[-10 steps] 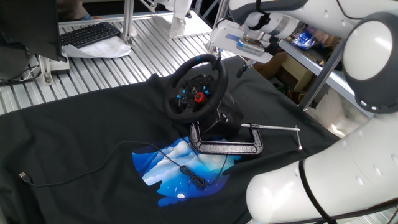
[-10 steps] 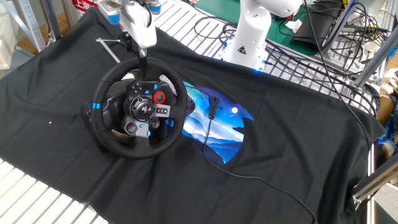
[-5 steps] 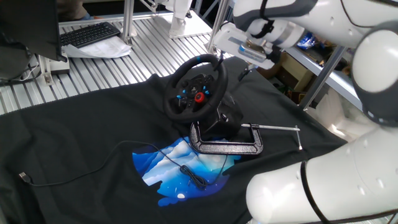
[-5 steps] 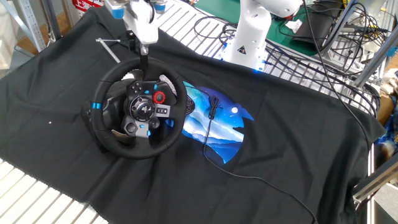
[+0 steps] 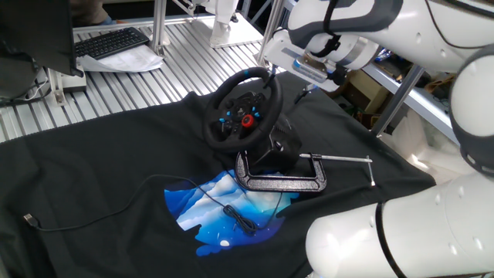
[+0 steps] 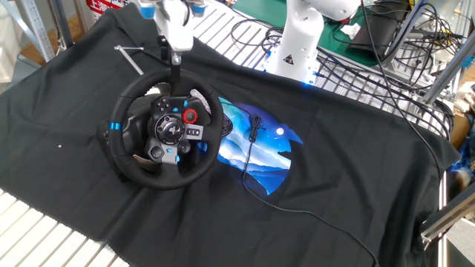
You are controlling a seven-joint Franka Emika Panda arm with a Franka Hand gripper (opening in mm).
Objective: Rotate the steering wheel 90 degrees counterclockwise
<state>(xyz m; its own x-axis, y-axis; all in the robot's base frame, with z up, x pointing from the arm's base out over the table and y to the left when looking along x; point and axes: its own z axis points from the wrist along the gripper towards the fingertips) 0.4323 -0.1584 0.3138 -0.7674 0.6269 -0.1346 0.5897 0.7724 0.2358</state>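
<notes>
The black steering wheel (image 5: 242, 109) stands tilted on its base on the black cloth. Its hub carries a red centre button and blue buttons. In the other fixed view the wheel (image 6: 165, 130) faces the camera with the blue stripe (image 6: 115, 126) on the left of the rim. My gripper (image 6: 176, 65) hangs just above and behind the top of the rim, its dark fingers open with nothing held. In the one fixed view the gripper (image 5: 302, 87) is to the right of the rim, one finger overlapping it.
A metal C-clamp (image 5: 281, 181) with a long screw rod (image 5: 344, 159) grips the wheel's base. A thin black cable (image 5: 193, 193) trails over the blue print (image 6: 256, 144). A keyboard (image 5: 112, 42) lies at the back; another robot's white base (image 6: 300, 37) stands beyond the cloth.
The gripper has drifted slightly sideways above the top of the rim. The wheel and its blue stripe stay where they were.
</notes>
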